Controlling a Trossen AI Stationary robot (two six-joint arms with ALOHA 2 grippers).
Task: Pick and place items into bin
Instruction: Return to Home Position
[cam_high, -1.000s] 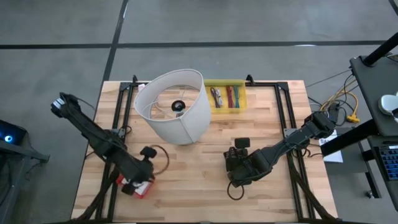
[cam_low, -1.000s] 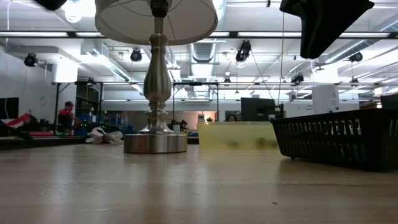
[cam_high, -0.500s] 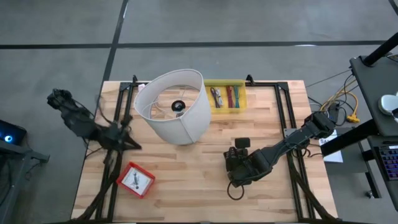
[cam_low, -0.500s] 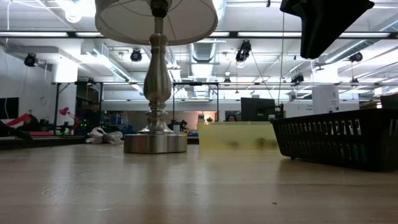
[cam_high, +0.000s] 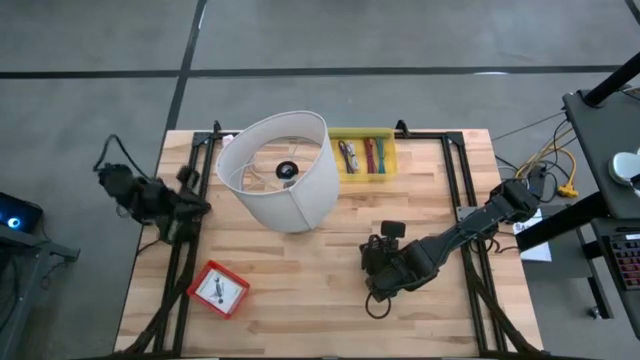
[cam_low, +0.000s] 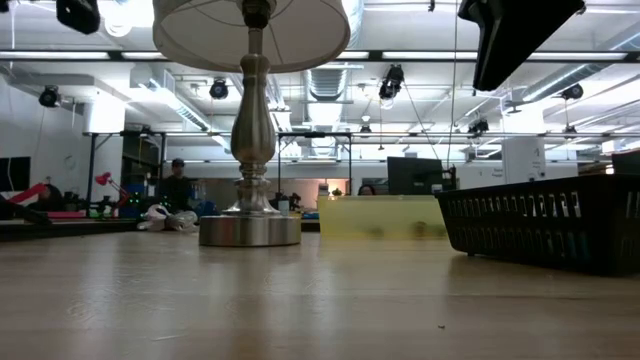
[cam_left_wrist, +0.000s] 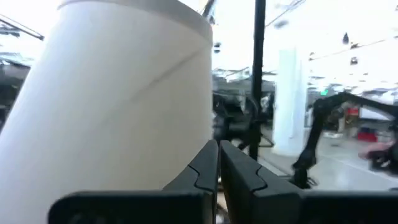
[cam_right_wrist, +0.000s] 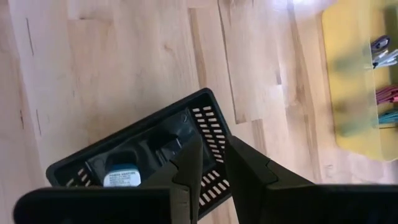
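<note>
A black mesh bin (cam_right_wrist: 208, 118) stands on the table right of middle, and it also shows in the low view (cam_low: 540, 225). A white-labelled item (cam_right_wrist: 119, 178) lies inside it. My right gripper (cam_right_wrist: 214, 146) hovers just above the bin, fingers slightly apart and empty; it also shows in the high view (cam_high: 380, 265). A yellow tray (cam_high: 365, 155) at the far edge holds several pen-like tools (cam_high: 362, 156). A red flat square thing with a white face (cam_high: 218, 288) lies flat on the table at the near left. My left gripper (cam_left_wrist: 217, 163) is shut and empty, drawn back at the left edge (cam_high: 198, 207) beside the lampshade.
A large white lampshade (cam_high: 280, 170) on a metal lamp foot (cam_low: 250, 228) stands far left of middle, close to my left gripper. Black rails (cam_high: 185, 270) run along both table sides. Bare wood lies between the red thing and the bin. A person (cam_low: 177, 180) is in the room behind.
My left gripper has left the red thing at the near left, risen and swung back toward the table's left edge and the lampshade, its arm folding up. The red thing stays flat on the table where the gripper was.
</note>
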